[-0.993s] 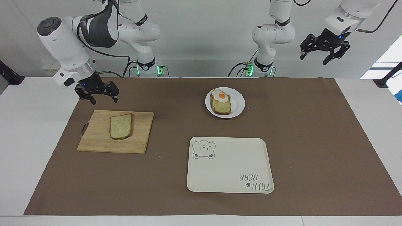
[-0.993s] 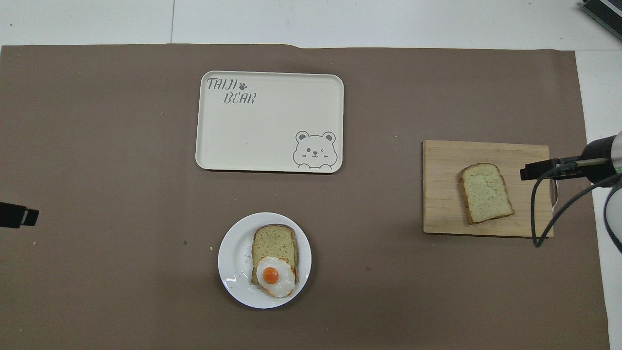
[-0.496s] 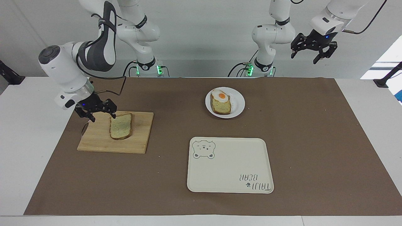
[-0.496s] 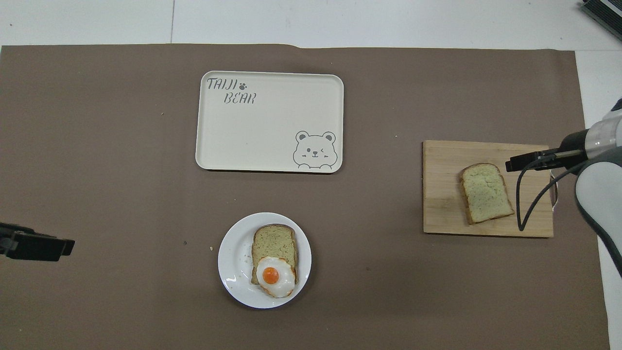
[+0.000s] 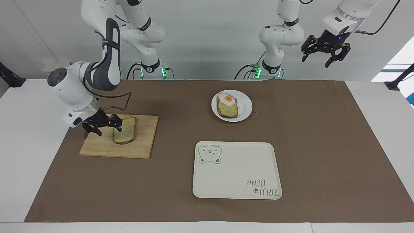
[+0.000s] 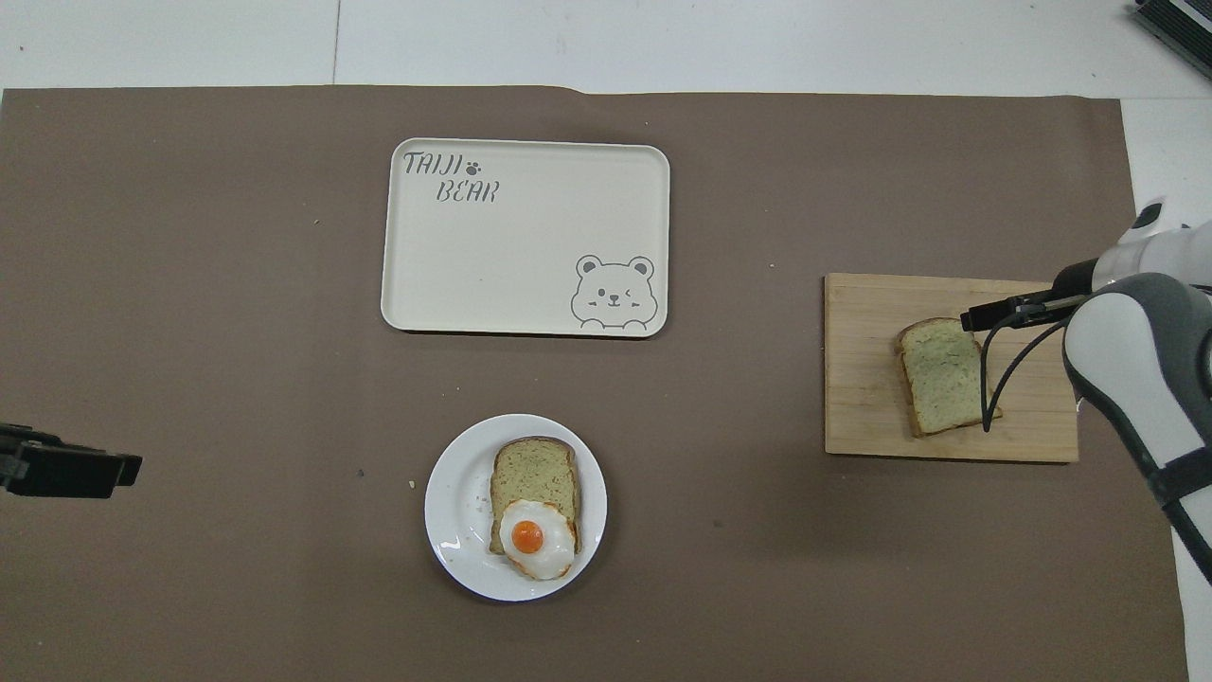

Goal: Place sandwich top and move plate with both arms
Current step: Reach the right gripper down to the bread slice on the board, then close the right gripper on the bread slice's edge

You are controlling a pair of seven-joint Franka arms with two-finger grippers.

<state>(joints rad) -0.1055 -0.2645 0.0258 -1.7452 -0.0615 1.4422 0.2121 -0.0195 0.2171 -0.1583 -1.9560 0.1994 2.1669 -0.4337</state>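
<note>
The sandwich top [image 5: 126, 132], a plain bread slice, lies on a wooden cutting board [image 5: 142, 144] toward the right arm's end of the table; it also shows in the overhead view [image 6: 942, 374]. My right gripper [image 5: 107, 127] is open and low over the board, its fingers still above the slice; its tip shows in the overhead view [image 6: 980, 316]. The white plate [image 5: 245, 108] holds a bread slice with a fried egg [image 5: 226, 98] and also shows in the overhead view [image 6: 454, 511]. My left gripper [image 5: 321, 57] is open, empty and high in the air at the left arm's end.
A cream tray with a bear drawing [image 5: 236, 171] lies farther from the robots than the plate; it also shows in the overhead view [image 6: 492, 256]. A brown mat [image 5: 323, 145] covers the table.
My right gripper has come down from above the board's edge toward the bread slice. My left gripper has shifted a little in the air. Bread, plate and tray have not moved.
</note>
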